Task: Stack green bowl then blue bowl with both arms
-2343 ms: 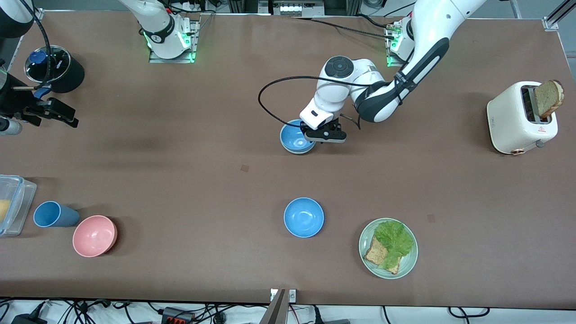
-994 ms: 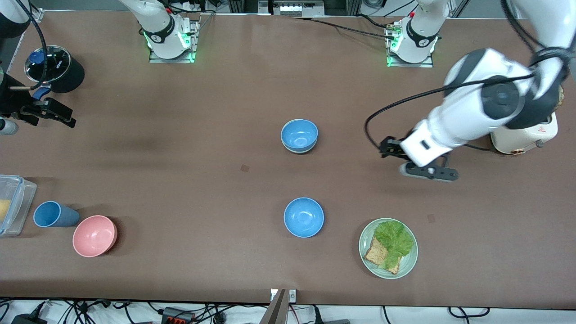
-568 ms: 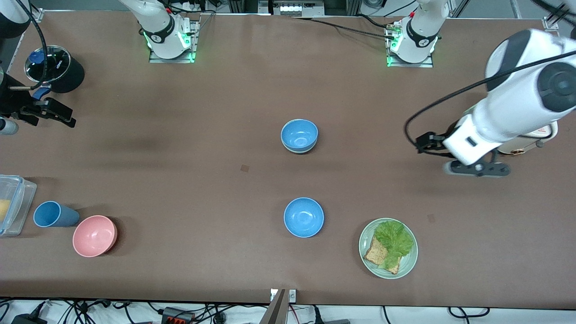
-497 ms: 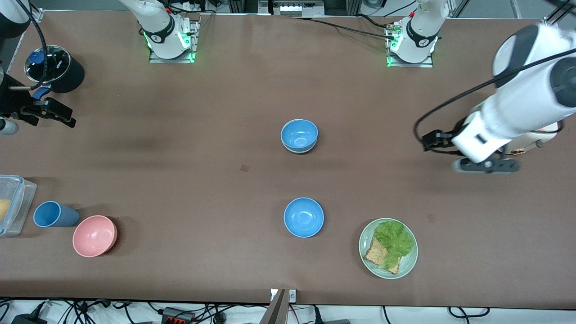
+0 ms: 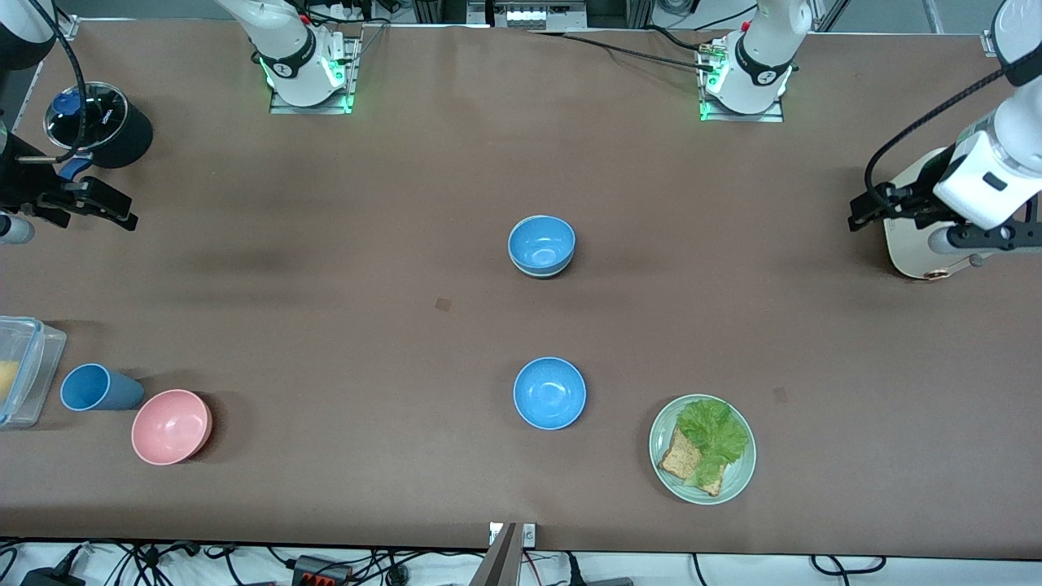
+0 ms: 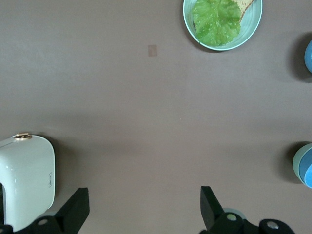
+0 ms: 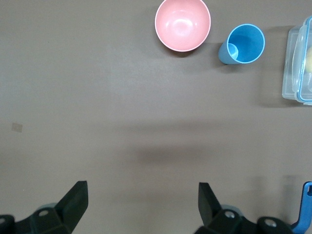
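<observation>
Front view: the green bowl (image 5: pixel 538 273) sits near the middle of the bench (image 5: pixel 326 285), with the blue bowl (image 5: pixel 541 242) nested inside it, so only a thin pale rim of green shows under the blue at the stack's six o'clock edge. The left wrist view catches the same pair at its border, the green bowl (image 6: pixel 296 162) wrapping the blue bowl (image 6: pixel 307 171).

At six o'clock from the stack, nearer the front camera and well apart from it, a second blue bowl (image 5: pixel 549 393) stands alone and upright. At about four o'clock from that bowl lies a pale-green plate (image 5: pixel 663 472) with lettuce and toast.

The left tool (image 5: pixel 973 237) hangs over the cream toaster (image 5: pixel 910 254) at the left arm's end of the bench, at three o'clock from the stack. Its fingers (image 6: pixel 73 210) are spread wide, and nothing sits between them. It touches neither bowl.

The right tool (image 5: pixel 85 203) is over the right arm's end of the bench, at nine o'clock from the stack, just beside a black pot (image 5: pixel 118 134) with a glass lid. The right wrist view shows this tool (image 7: pixel 141 207) wide apart and empty above bare bench.

At roughly six o'clock from the right tool, nearer the front camera, a pink bowl (image 5: pixel 172 426) rests just beside a blue cup (image 5: pixel 98 387) standing upright. A clear plastic box (image 5: pixel 24 370) stands at the cup's nine o'clock.
</observation>
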Tool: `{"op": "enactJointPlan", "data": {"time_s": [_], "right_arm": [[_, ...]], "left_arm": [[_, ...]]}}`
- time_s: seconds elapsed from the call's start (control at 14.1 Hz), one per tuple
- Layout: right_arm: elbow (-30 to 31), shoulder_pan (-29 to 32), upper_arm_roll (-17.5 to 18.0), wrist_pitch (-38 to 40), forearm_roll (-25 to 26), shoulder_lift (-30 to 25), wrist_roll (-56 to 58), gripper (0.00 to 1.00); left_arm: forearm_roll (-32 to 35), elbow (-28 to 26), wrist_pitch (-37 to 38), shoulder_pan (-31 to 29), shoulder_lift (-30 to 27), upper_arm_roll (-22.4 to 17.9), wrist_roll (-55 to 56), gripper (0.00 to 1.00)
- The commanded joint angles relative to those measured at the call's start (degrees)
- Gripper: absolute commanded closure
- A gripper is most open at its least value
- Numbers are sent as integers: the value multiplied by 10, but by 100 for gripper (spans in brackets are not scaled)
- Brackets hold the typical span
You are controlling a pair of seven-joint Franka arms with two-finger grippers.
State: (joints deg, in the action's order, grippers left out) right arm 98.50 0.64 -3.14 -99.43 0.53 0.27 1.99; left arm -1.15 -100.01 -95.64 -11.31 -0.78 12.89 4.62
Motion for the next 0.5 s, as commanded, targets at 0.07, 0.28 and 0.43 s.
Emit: {"op": "enactJointPlan", "data": {"time_s": [0.07, 0.28, 0.43], "right_arm": [[6, 0, 0, 0, 9, -6, 7, 0], [6, 0, 0, -1, 8, -6, 7, 0], [6, -1, 0, -1, 8, -6, 7, 0]], "left_arm": [[-12, 5, 40, 24, -4, -9, -4, 0], [-9, 16, 47, 23, 6, -9, -10, 0], [-8, 16, 47, 23, 6, -6, -10, 0]]}}
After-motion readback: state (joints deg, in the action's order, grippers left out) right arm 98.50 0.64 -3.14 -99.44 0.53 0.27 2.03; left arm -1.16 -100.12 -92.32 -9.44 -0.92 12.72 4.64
